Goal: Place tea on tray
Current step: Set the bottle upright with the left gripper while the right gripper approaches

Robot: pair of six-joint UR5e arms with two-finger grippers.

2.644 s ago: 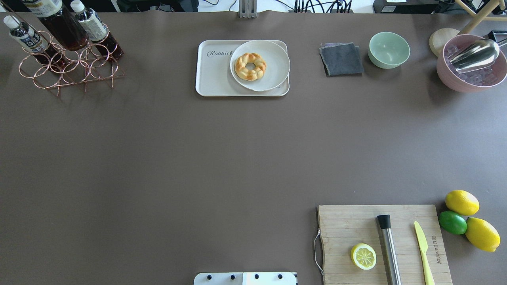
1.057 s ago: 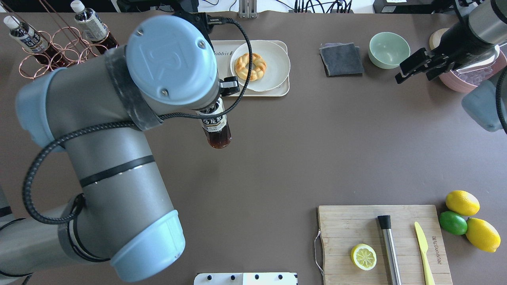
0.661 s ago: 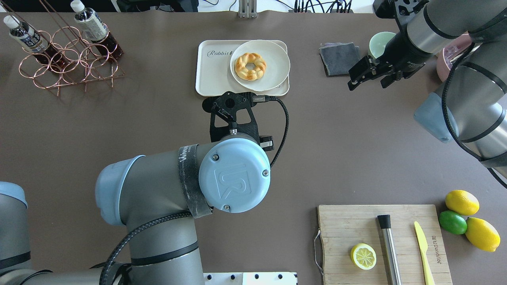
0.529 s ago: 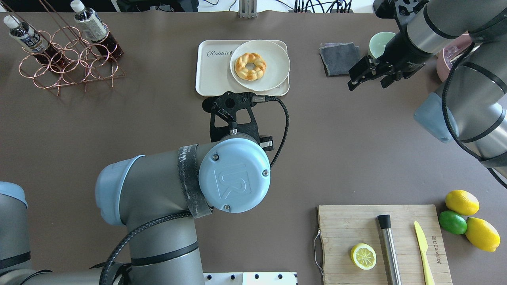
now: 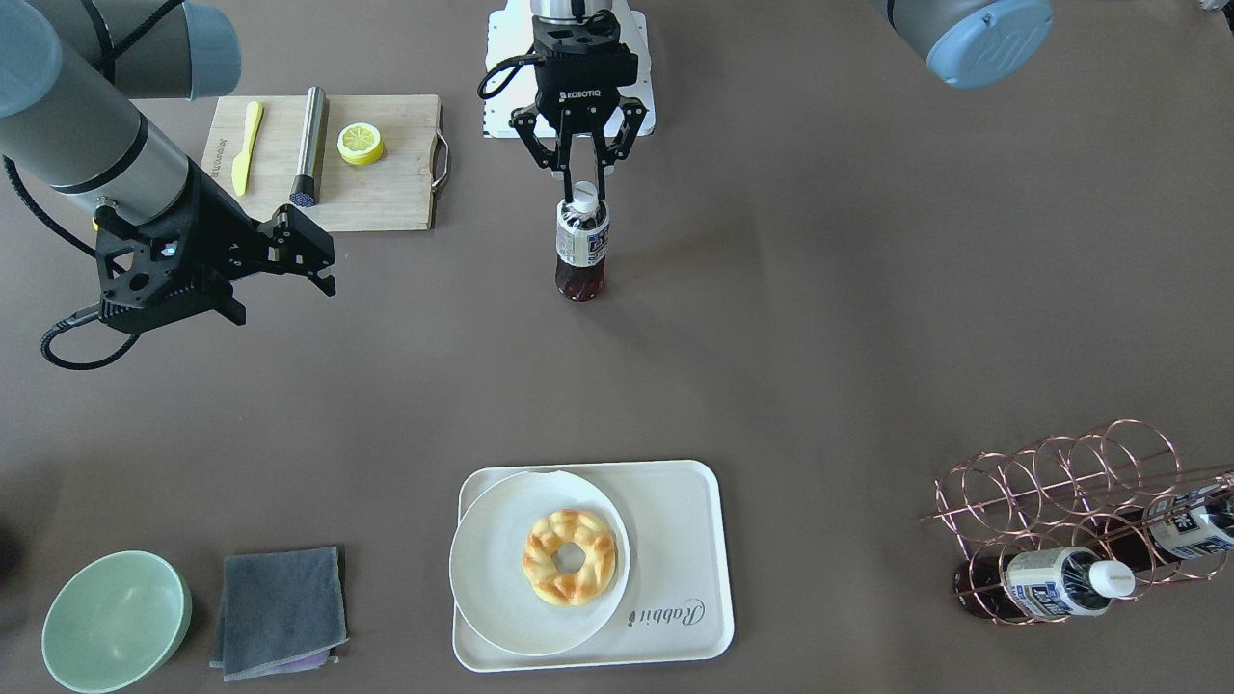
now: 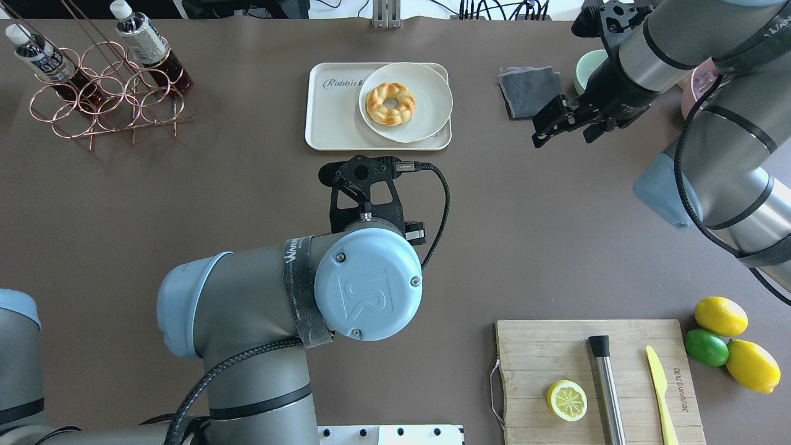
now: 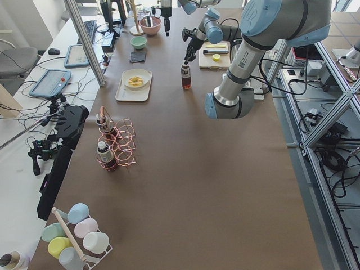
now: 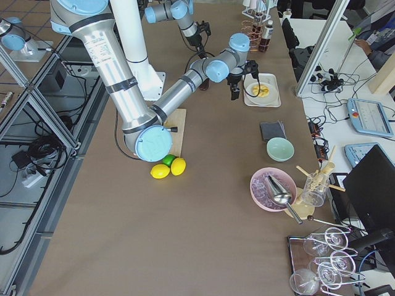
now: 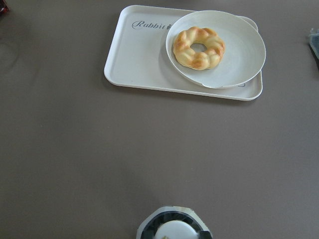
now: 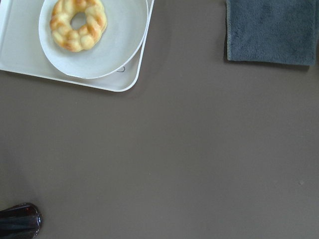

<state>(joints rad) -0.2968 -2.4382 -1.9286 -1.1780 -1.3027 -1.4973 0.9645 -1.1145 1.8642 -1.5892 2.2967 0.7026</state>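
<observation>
A tea bottle stands upright at mid-table, well short of the cream "Rabbit" tray. My left gripper is shut on its white cap from above. In the overhead view the left wrist hides the bottle, and the tray lies just beyond. The left wrist view shows the cap at the bottom edge and the tray ahead. My right gripper is open and empty, hovering to the tray's right. Two more tea bottles lie in the rack.
A round white plate with a doughnut fills the tray's right part; the left part is bare. A copper wire rack, grey cloth, green bowl, cutting board with lemon half, muddler and knife, and lemons are around.
The left arm took a tea bottle from the rack and brought it to mid-table before the tray. In the last half second it shifted slightly; the right arm moved a little left.
</observation>
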